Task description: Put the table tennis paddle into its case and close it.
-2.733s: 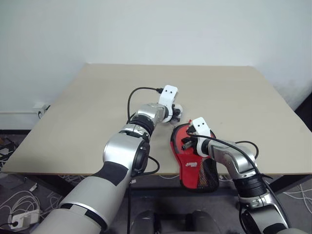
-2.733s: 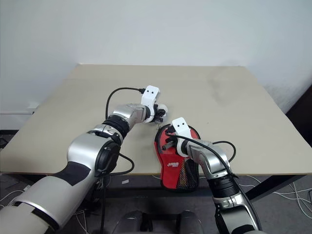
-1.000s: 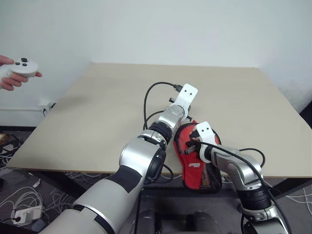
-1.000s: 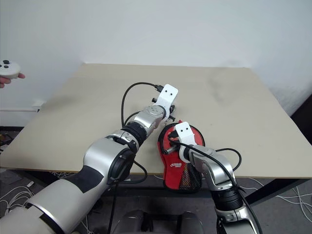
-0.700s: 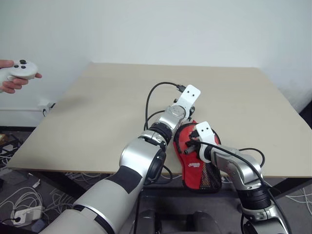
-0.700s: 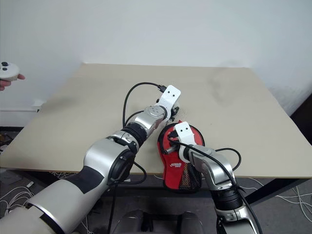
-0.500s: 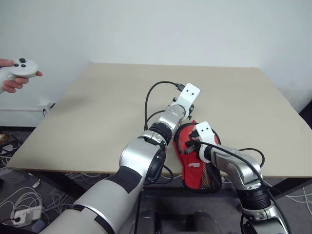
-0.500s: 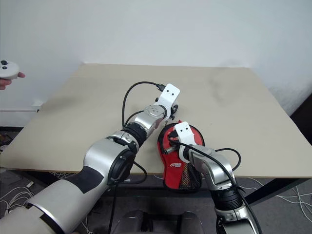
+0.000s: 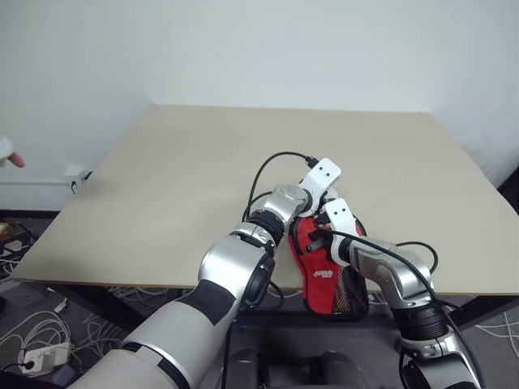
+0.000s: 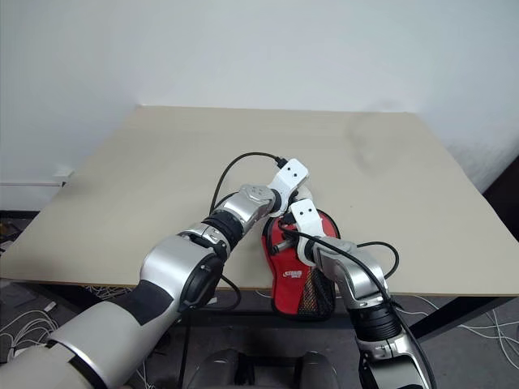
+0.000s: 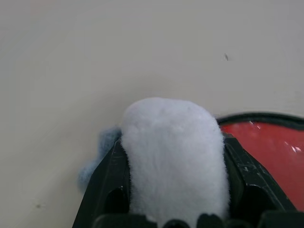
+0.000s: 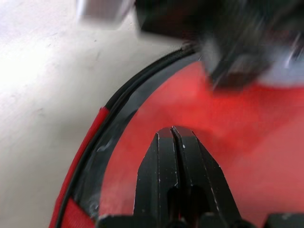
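Both arms now crowd the red case [image 9: 324, 271], since the left pincer [image 9: 318, 194] has swung down and rightward toward the right pincer [image 12: 174, 135]. White fluffy padding [image 11: 173, 152] fills the left one's partly spread jaws. The right one is pressed shut, tips on the red face. Lying at the bench [image 9: 162, 178] front edge, the case hangs its black mesh end [image 9: 347, 293] over it. A black cable [image 9: 272, 166] loops nearby; the handheld controller has partly left view.
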Robot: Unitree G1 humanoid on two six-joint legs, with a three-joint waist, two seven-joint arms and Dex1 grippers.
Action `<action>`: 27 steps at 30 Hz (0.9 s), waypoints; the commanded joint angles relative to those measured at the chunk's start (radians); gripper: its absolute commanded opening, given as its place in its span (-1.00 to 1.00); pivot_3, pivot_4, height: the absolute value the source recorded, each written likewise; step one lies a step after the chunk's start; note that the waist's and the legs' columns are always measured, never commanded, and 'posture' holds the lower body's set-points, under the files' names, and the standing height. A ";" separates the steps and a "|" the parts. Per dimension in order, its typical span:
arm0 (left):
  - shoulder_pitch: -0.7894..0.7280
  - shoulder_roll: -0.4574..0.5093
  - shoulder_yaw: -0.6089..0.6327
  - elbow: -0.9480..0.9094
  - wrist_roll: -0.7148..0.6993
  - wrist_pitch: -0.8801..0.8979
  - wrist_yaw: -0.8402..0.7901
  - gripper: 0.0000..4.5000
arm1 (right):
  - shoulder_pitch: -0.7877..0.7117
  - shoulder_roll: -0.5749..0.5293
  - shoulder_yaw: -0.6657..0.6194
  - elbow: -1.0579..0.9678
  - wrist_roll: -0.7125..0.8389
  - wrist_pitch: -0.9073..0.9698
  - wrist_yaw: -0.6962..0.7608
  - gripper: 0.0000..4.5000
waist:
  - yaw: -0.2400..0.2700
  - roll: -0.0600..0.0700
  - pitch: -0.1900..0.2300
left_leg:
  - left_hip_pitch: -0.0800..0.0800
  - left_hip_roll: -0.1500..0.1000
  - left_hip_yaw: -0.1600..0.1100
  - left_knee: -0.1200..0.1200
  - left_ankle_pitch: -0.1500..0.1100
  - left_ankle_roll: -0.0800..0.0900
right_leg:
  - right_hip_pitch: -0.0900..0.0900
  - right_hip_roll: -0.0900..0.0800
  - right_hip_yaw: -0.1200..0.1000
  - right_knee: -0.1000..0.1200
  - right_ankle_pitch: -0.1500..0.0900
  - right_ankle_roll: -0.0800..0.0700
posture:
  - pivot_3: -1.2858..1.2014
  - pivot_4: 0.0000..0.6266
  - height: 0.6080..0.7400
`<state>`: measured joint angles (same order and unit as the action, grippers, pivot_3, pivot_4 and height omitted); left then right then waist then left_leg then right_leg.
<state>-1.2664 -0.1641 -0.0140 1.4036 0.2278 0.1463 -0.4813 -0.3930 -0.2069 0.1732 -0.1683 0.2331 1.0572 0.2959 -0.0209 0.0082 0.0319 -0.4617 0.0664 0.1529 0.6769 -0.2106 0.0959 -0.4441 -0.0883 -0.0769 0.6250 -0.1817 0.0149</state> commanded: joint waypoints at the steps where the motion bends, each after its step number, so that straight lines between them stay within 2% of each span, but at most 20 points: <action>1: 0.003 -0.017 -0.021 -0.037 0.005 0.009 -0.069 -0.06 | -0.007 -0.012 0.018 0.060 -0.015 0.002 0.010 -1.00 | 0.000 0.000 0.000 | 0.000 0.000 0.000 0.000 0.000 0.000 | 0.000 0.000 0.000 0.000 0.000 0.000 | 0.03 -1.00 0.75; 2: 0.006 -0.013 -0.024 -0.039 0.004 0.012 -0.082 0.11 | -0.011 -0.012 0.023 0.067 -0.016 -0.002 0.014 -1.00 | 0.000 0.000 0.000 | 0.000 0.000 0.000 0.000 0.000 0.000 | 0.000 0.000 0.000 0.000 0.000 0.000 | 0.03 -1.00 0.75; 4: 0.009 -0.006 -0.024 -0.043 -0.003 0.009 -0.110 0.33 | -0.021 -0.013 0.028 0.079 -0.017 -0.011 0.020 -1.00 | -0.001 0.000 0.000 | 0.000 0.000 0.000 0.000 0.000 0.000 | 0.000 0.000 0.000 0.000 0.000 0.000 | 0.03 -1.00 0.75; 8: 0.008 0.006 -0.026 -0.050 -0.011 -0.002 -0.168 0.97 | -0.037 -0.015 0.031 0.100 -0.018 -0.022 0.027 -1.00 | -0.001 0.000 0.000 | 0.000 0.000 0.000 0.000 -0.001 0.000 | 0.000 0.000 0.000 0.000 0.000 0.000 | 0.03 -1.00 0.75; 20: -0.029 0.108 0.018 -0.090 -0.086 -0.039 -0.507 0.99 | -0.064 -0.013 0.044 0.143 -0.024 -0.055 0.051 -1.00 | -0.005 0.000 -0.001 | 0.000 0.001 0.001 0.001 -0.001 -0.001 | -0.001 0.000 0.000 0.001 0.000 0.000 | 0.03 -1.00 0.75; 27: -0.059 0.184 0.069 -0.100 -0.150 -0.022 -0.542 0.99 | -0.074 -0.018 0.050 0.162 -0.029 -0.079 0.066 -1.00 | -0.005 0.000 -0.001 | -0.001 0.001 0.001 0.001 -0.001 -0.001 | -0.001 0.001 0.000 0.001 0.000 0.000 | 0.03 -1.00 0.75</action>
<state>-1.2545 0.0029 0.0103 1.3759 0.1418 0.1392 -0.9781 -0.4756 -0.2144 0.2150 -0.0564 0.2238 0.9633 0.3652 -0.0260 0.0083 0.0314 -0.4628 0.0679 0.1542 0.6785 -0.2114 0.0953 -0.4454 -0.0878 -0.0768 0.6265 -0.1817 0.0150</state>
